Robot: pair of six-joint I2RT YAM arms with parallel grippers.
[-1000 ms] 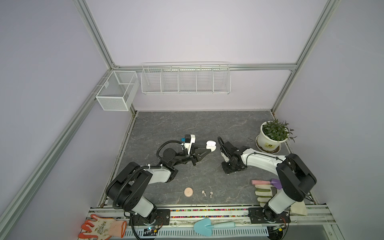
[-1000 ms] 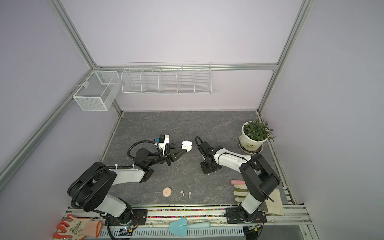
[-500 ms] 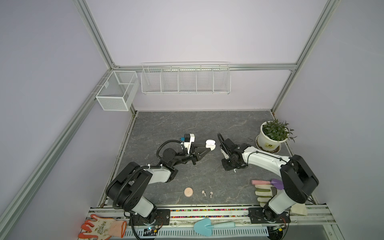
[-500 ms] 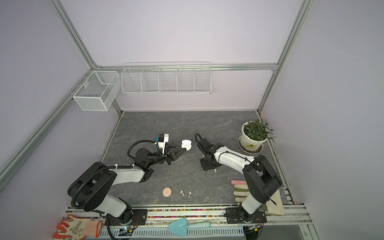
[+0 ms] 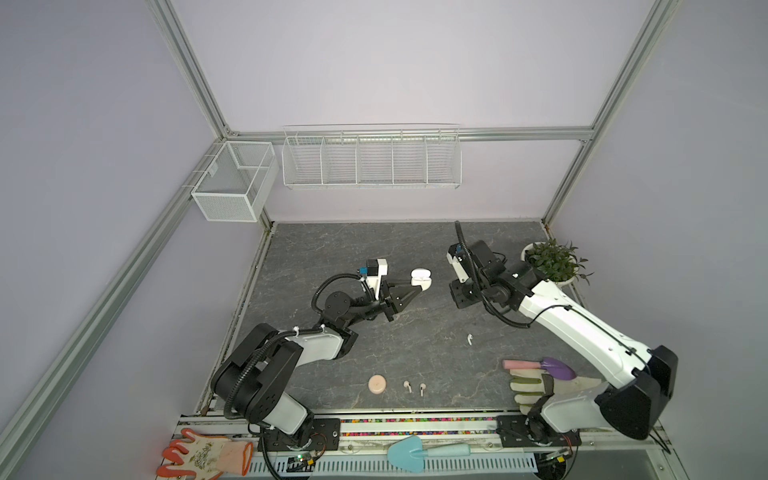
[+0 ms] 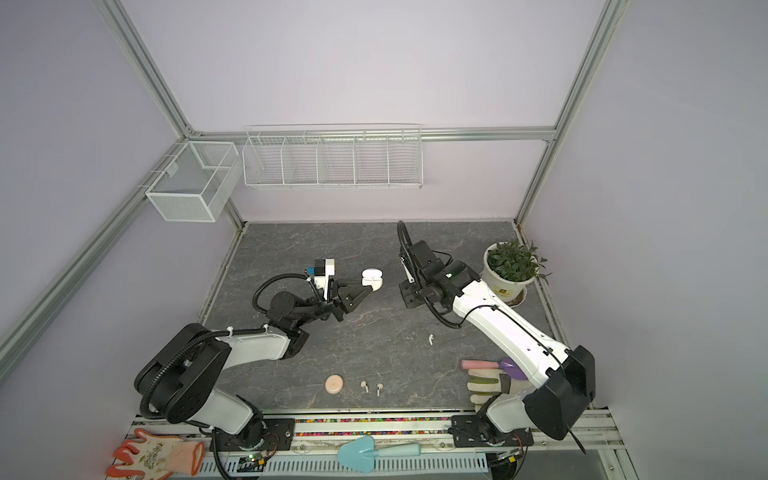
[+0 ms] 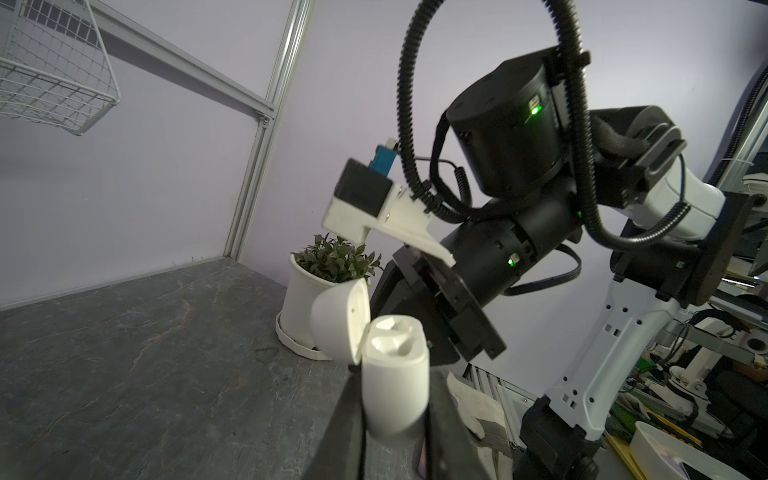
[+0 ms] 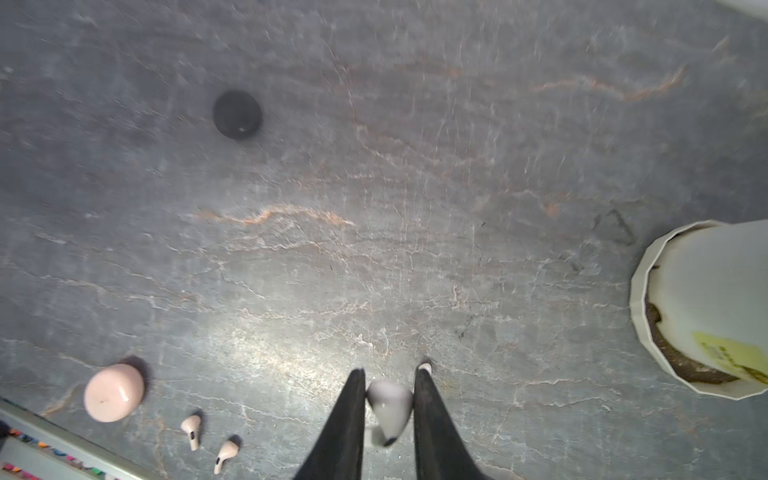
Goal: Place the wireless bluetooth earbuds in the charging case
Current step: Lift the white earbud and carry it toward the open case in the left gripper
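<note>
In both top views the right arm [image 5: 561, 320] [image 6: 494, 320] has drawn back since a second ago, baring a loose white earbud [image 5: 469, 339] [image 6: 431, 339] near its forearm. Left wrist view: the left gripper [image 7: 394, 384] clamps the open charging case [image 7: 397, 411], its lid tipped back. Right wrist view: the right gripper [image 8: 390, 376] pinches a second white earbud [image 8: 390, 409]; pink earbuds [image 8: 191, 432] and a pink case [image 8: 114, 392] lie aside.

Your two top views look down from high at the front onto the whole worktop [image 5: 332, 249] and share nearly all of it. Your left wrist camera sits close behind the left pincer [image 7: 395, 390], facing across to the potted plant [image 7: 332, 266]. Your right wrist camera looks down past the right pincer [image 8: 390, 374], near the worktop, and also catches the potted plant.
</note>
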